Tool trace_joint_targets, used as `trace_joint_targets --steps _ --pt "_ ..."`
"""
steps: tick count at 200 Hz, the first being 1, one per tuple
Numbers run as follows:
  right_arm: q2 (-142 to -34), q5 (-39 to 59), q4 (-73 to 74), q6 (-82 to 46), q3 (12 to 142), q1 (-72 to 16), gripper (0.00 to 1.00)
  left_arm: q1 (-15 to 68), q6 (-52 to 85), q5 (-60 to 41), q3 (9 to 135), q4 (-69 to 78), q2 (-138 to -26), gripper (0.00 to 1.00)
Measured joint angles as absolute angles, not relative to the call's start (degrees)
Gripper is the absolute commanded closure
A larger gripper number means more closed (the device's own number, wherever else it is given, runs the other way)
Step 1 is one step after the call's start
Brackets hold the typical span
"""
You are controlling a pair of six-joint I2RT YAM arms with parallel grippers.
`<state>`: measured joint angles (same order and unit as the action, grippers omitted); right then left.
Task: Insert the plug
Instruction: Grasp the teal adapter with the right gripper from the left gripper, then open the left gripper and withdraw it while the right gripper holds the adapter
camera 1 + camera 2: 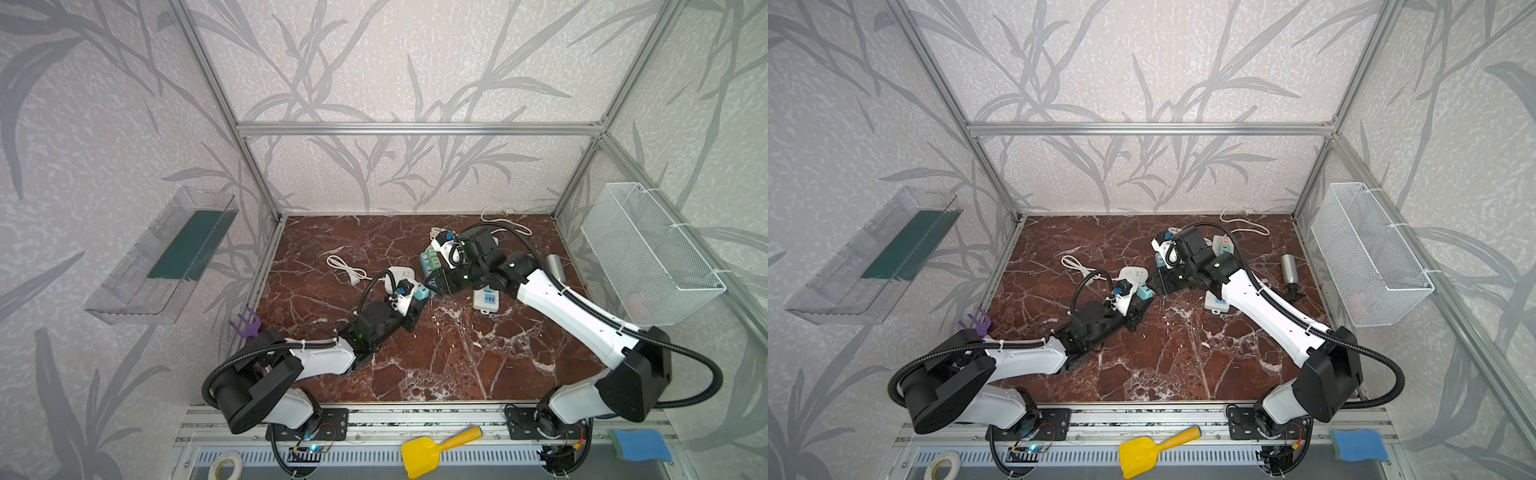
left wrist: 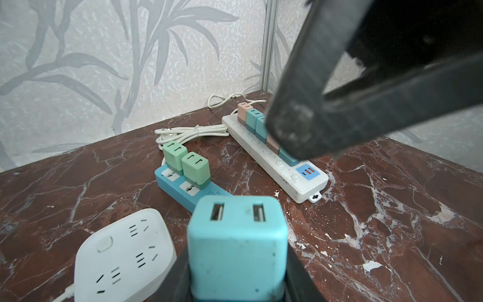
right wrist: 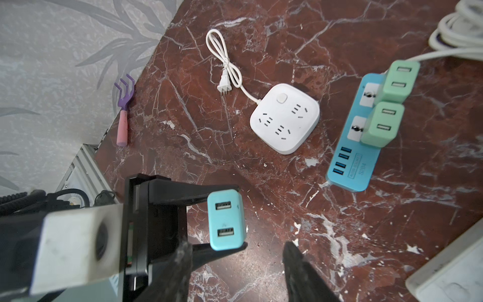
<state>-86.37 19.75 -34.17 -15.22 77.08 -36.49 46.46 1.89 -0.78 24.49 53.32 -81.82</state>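
Observation:
The plug (image 2: 236,243) is a light-blue charger cube with two USB slots. My left gripper (image 2: 236,264) is shut on its sides and holds it well above the marble, near the middle of both top views (image 1: 420,292) (image 1: 1145,292). My right gripper (image 3: 235,261) faces it from the right, open, with nothing between its fingers; the plug (image 3: 226,219) lies just off its fingertips. A white square power strip (image 3: 285,117) lies beside the plug. A blue strip (image 3: 350,167) carries two green chargers. A long white strip (image 2: 287,177) holds several chargers.
A purple and pink rake (image 3: 124,115) lies at the left table edge. A metal cylinder (image 1: 555,266) lies at the right, with a wire basket (image 1: 648,253) on the right wall and a clear bin (image 1: 166,253) on the left. White cords (image 1: 503,222) trail at the back.

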Motion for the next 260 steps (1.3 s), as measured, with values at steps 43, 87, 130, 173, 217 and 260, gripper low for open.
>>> trace_joint_targets --steps 43,87,130,173,217,260 --pt "-88.49 21.71 -34.57 -16.05 77.08 -37.21 0.51 46.54 1.02 -1.04 24.21 53.65 -81.73 0.69" --pt "-89.45 23.22 -34.28 -16.49 77.08 -37.52 0.63 46.54 0.97 -1.17 24.21 53.6 -80.97 0.69" --pt "-91.09 24.34 -33.47 -16.97 77.08 -37.8 0.64 46.54 0.99 -1.23 24.21 52.38 -80.86 0.69" --pt "-92.77 25.08 -33.3 -16.86 77.32 -38.17 0.66 46.54 0.99 -1.21 24.21 51.0 -80.42 0.68" --pt "-93.6 24.95 -35.05 -13.65 78.78 -38.22 0.87 46.39 1.52 -1.41 24.21 50.52 -80.16 0.58" --pt "-93.58 22.44 -35.0 -13.87 79.02 -38.46 1.0 46.57 1.63 0.49 24.21 50.72 -79.68 0.27"
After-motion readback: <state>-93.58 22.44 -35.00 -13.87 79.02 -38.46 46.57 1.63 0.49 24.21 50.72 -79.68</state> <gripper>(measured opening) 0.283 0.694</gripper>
